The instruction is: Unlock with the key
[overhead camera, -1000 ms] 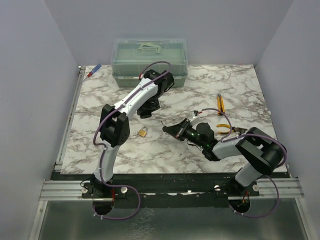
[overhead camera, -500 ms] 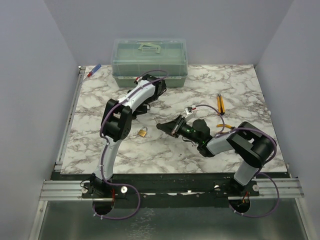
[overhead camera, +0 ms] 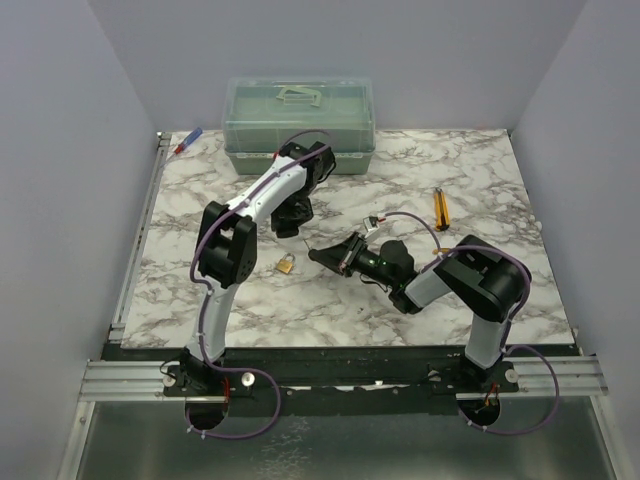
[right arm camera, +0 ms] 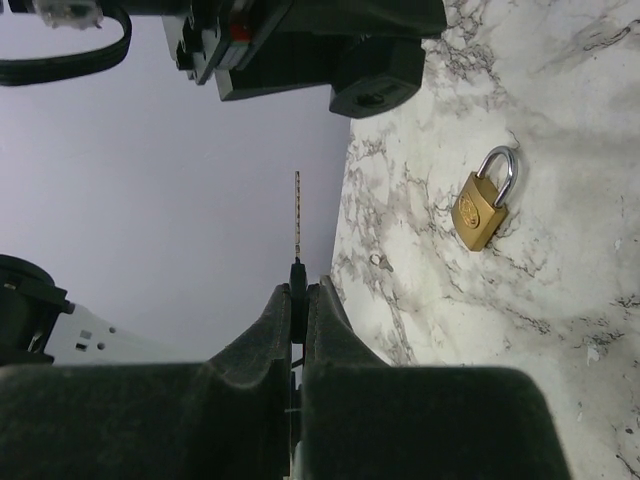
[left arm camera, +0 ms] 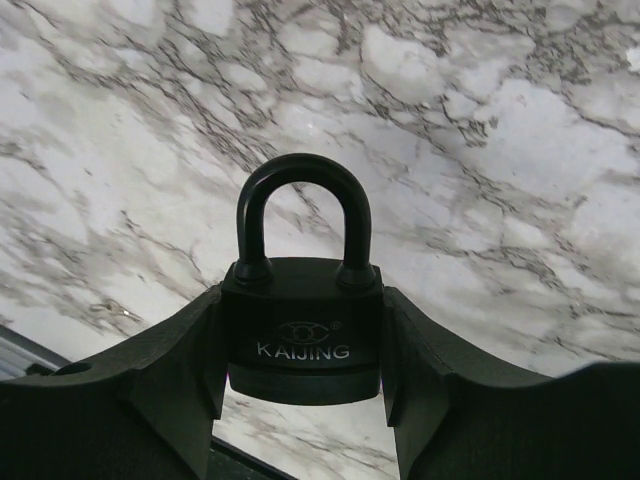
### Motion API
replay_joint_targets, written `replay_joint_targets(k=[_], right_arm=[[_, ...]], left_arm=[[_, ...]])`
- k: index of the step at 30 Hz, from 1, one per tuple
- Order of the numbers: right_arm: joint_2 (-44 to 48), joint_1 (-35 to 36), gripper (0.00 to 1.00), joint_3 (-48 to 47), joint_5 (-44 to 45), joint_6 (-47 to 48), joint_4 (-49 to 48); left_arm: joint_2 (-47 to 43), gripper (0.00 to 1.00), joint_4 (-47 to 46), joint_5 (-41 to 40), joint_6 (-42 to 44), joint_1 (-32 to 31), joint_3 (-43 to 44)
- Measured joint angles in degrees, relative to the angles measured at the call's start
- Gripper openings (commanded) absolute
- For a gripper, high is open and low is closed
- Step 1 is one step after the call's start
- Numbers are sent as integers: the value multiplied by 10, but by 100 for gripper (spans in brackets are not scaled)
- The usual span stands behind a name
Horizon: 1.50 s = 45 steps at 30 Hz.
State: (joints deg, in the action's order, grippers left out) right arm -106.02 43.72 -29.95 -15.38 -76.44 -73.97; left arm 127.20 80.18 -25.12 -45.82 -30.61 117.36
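Left tool (left arm camera: pixel 302 345): closed partway on the black padlock (left arm camera: pixel 303 310), one finger on each flank of the body; raised off the bench (left arm camera: pixel 520 150).
Padlock pose: shackle (left arm camera: pixel 303 168) closed and pointing toward the back of the bench; long axis across the fingers; base facing toward the front of the bench, keyhole not visible.
Right tool (right arm camera: pixel 298 292): clamped shut on the key (right arm camera: pixel 296 215), black head pinched between the fingertips, thin shaft sticking out sideways from them.
Key location: in the air in front of the right arm, tip aimed mostly toward the back of the bench, a little toward the left arm.
Deciding relation: padlock up and to the left of the key tip in the overhead view, near but apart; shaft not yet lined up with the padlock's axis, judged to need entry from the base side.
Nearer arm: right, carrying the key; left only presenting the lock.
Distractor: brass padlock (right arm camera: pixel 482 208) flat on the bench, beside the key's path, untouched.
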Motion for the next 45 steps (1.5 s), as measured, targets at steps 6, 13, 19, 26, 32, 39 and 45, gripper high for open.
replay_joint_targets(k=[6,13,19,26,32,39,45], right_arm=[[-2,-2,0,0,0,1,-8],[-35,-2,0,-9,0,-1,-25],[-48,-3,0,-9,1,-1,-27],[-49,-7,0,-9,1,-2,-31],[-49,-7,0,2,13,-3,-35],[-49,-11,0,16,23,-3,-35],[-49,-11,0,16,23,-3,-40]], left_arm=[[-53,0,-54,75,-26,0,-74],[-97,0,-103,144,-74,0,-120],[-108,0,-130,178,-102,0,-145],[-111,0,-141,185,-112,0,-151],[-114,0,-144,185,-115,0,-152],[-115,0,-145,185,-116,-2,-152],[-115,0,-146,185,-117,-3,-152]])
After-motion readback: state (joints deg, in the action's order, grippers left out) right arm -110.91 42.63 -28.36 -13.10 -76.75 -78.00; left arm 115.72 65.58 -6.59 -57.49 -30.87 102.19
